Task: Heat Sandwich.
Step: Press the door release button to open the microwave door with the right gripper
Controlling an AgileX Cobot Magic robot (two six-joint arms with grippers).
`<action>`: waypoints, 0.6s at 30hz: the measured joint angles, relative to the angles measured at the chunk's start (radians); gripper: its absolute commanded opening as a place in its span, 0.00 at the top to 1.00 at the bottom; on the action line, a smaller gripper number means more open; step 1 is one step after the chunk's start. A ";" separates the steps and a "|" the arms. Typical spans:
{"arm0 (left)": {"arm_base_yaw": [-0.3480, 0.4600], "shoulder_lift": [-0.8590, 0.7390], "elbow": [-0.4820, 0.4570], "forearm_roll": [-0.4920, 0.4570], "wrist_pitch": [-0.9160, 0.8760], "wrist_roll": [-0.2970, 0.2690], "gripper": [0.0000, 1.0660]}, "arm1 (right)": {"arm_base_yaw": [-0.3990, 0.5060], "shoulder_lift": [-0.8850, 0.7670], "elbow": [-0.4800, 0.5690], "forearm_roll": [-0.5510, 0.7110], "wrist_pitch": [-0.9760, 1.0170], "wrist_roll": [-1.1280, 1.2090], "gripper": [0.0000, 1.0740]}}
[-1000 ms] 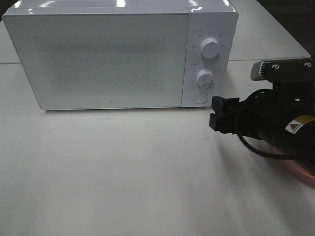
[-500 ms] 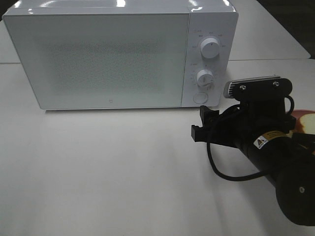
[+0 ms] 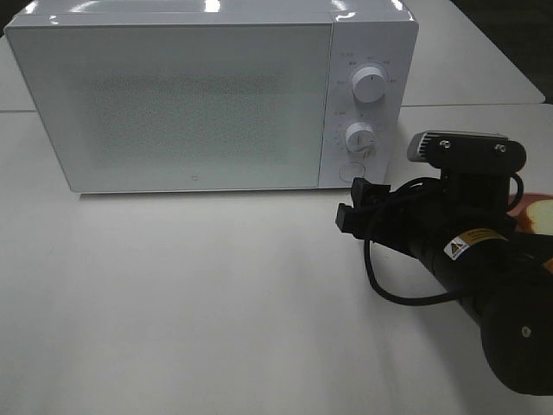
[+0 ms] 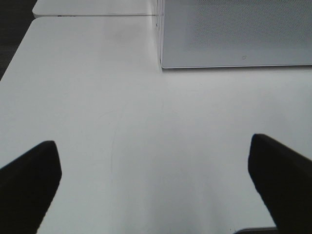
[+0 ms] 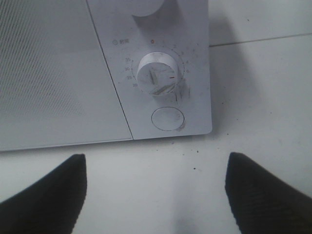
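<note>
The white microwave (image 3: 199, 104) stands at the back of the table with its door shut. My right gripper (image 3: 350, 203) is open and empty, low over the table in front of the microwave's lower right corner. The right wrist view shows its two dark fingers (image 5: 46, 195) wide apart, facing the round button (image 5: 168, 118) and the lower dial (image 5: 157, 74). A small pale and orange part of the sandwich (image 3: 539, 212) shows at the right edge; my right arm hides most of it. My left gripper (image 4: 156, 187) is open and empty over bare table, left of the microwave (image 4: 234, 34).
The control panel carries an upper knob (image 3: 370, 86), a lower knob (image 3: 359, 137) and a round button (image 3: 352, 171). A black cable (image 3: 389, 290) loops from my right arm over the table. A table seam (image 4: 97, 15) runs behind the left side.
My right arm has swung left and toward the front of the table; its gripper has shifted left along the microwave's front. A bit of the sandwich has come into view at the right edge.
</note>
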 measured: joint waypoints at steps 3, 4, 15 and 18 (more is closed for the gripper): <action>0.000 0.000 0.000 0.000 0.000 0.000 0.05 | 0.000 0.000 0.000 0.000 0.003 0.218 0.29; 0.000 0.000 0.000 0.000 0.000 0.000 0.05 | 0.000 0.000 0.000 0.000 0.005 0.355 0.29; 0.000 0.000 0.000 0.000 0.000 0.000 0.05 | 0.000 0.000 0.000 -0.022 0.051 1.069 0.31; 0.000 0.000 0.000 0.000 0.000 0.000 0.05 | 0.000 0.000 0.000 -0.022 0.057 1.227 0.35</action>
